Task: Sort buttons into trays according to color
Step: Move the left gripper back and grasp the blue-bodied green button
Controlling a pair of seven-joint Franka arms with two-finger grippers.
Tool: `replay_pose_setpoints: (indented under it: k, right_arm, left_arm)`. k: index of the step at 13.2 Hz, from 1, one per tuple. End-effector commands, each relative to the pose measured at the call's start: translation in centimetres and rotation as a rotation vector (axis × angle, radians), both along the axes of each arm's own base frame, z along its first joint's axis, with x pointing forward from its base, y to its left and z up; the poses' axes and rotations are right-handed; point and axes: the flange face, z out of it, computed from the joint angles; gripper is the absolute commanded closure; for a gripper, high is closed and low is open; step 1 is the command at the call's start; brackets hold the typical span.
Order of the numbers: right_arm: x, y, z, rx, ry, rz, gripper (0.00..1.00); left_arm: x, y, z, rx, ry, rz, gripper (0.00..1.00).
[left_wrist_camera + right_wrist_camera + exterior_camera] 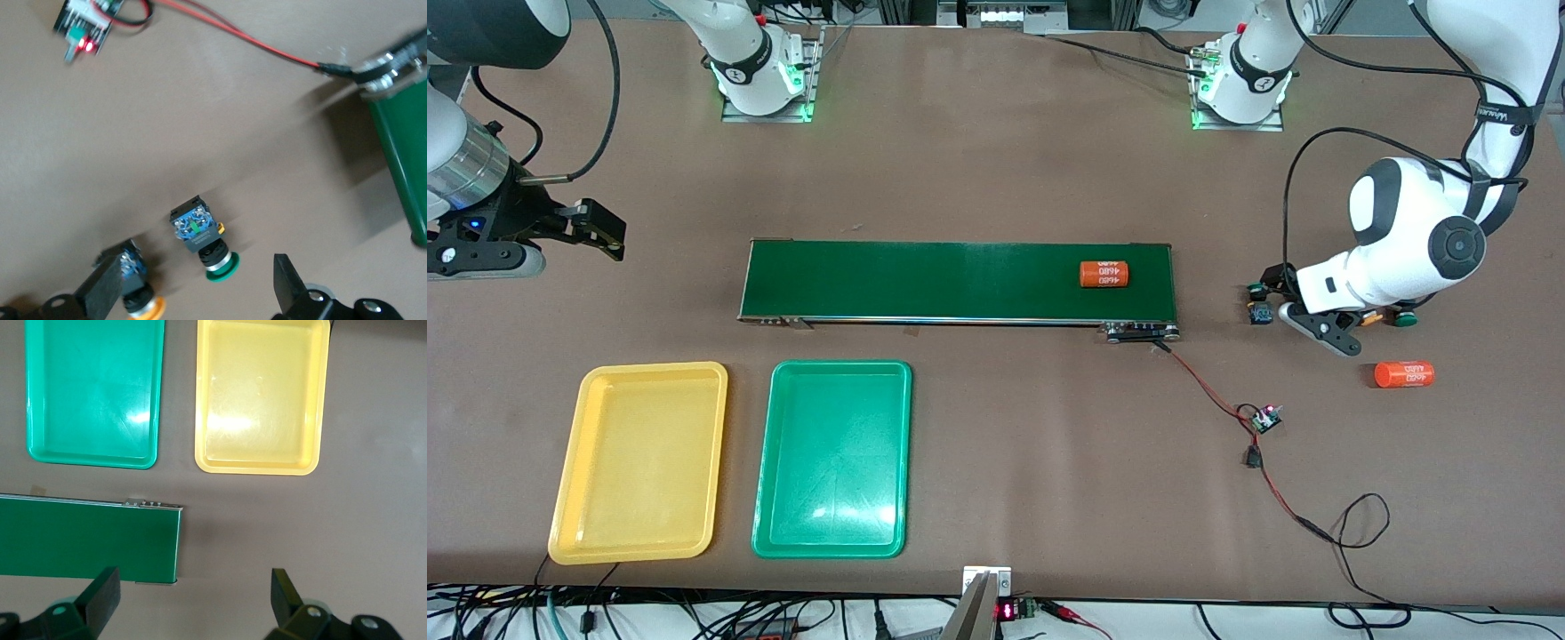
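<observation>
So the left gripper (200,293) is hanging low over some buttons on the tabletop past the conveyor belt's (960,280) motor end, toward the left arm's end of the table, with its fingers (103,290) spread wide and nothing between them. In the left wrist view a green-capped button (203,240) is lying on its side right in the gap between the two fingers, not touching either one. A yellow-orange button (140,293) is sitting just beside one finger, partly tucked under it. From the front camera the arm is blocking most of the buttons; only a blue-and-black body (1260,312), a yellow-orange cap and green caps (1404,319) are peeking out on either side of the gripper.

The right gripper (190,600) is waiting in the air over the table off the belt's other end, jaws also wide and holding nothing.

The yellow tray (640,462) and green tray (833,458) are lying side by side, nearer the front camera than the belt, both with no buttons in them. One orange 4680 cylinder (1104,274) is sitting on the belt, another (1403,374) on the table near the left gripper.
</observation>
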Motion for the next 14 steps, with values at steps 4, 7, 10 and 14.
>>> replay_pose_setpoints:
  k: [4, 7, 10, 14]
  right_arm:
    - [0.3, -0.5, 0.4, -0.015, -0.009, -0.011, 0.0]
    - [0.3, -0.6, 0.4, -0.014, -0.007, -0.012, 0.0]
    - [0.3, -0.6, 0.4, -0.014, -0.007, -0.012, 0.0]
    - [0.3, -0.5, 0.4, -0.013, -0.008, -0.015, 0.0]
  left_arm:
    - [0.2, 0.9, -4.4, 0.013, 0.048, 0.22, 0.0]
    - [0.0, 1.5, -6.8, 0.012, 0.06, 0.23, 0.0]
    - [-0.2, 2.0, -8.5, 0.011, 0.08, 0.271, 0.0]
    - [-0.7, 0.9, -9.5, 0.038, 0.112, 0.376, 0.0]
